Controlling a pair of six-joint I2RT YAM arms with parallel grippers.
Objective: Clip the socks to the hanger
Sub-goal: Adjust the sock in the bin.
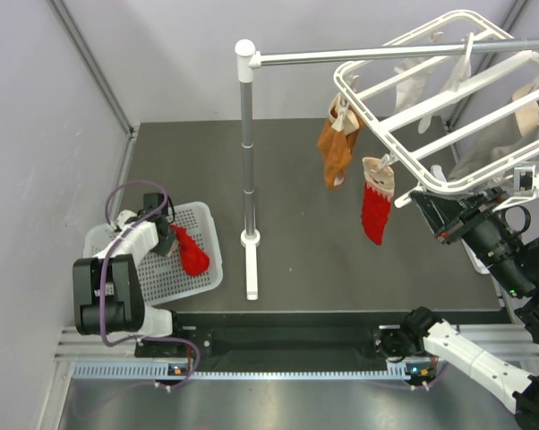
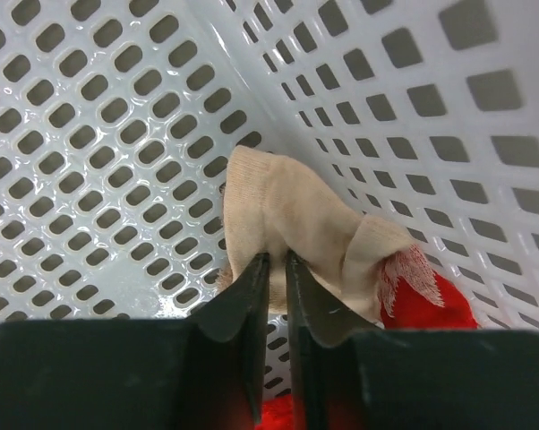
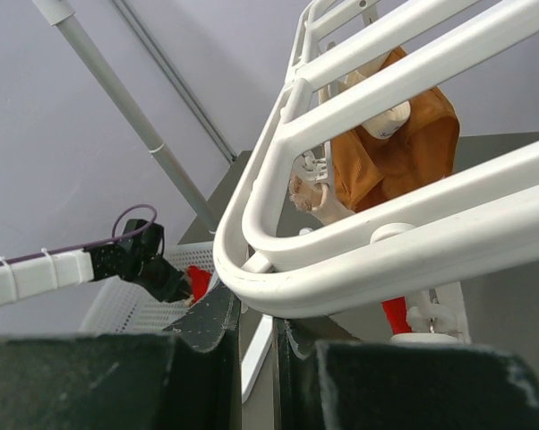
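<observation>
Both clenched | left gripper (image 2: 277, 262) on red sock (image 1: 194, 255) by basket (image 1: 201, 211) wall | right gripper (image 3: 256, 324) on hanger (image 3: 368, 269) rim

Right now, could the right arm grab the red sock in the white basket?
Probably not. The right gripper looks clamped on the white plastic hanger frame, far on the right; the pale-cuffed red sock lies in the white perforated basket on the left, pinched by the left gripper.
</observation>
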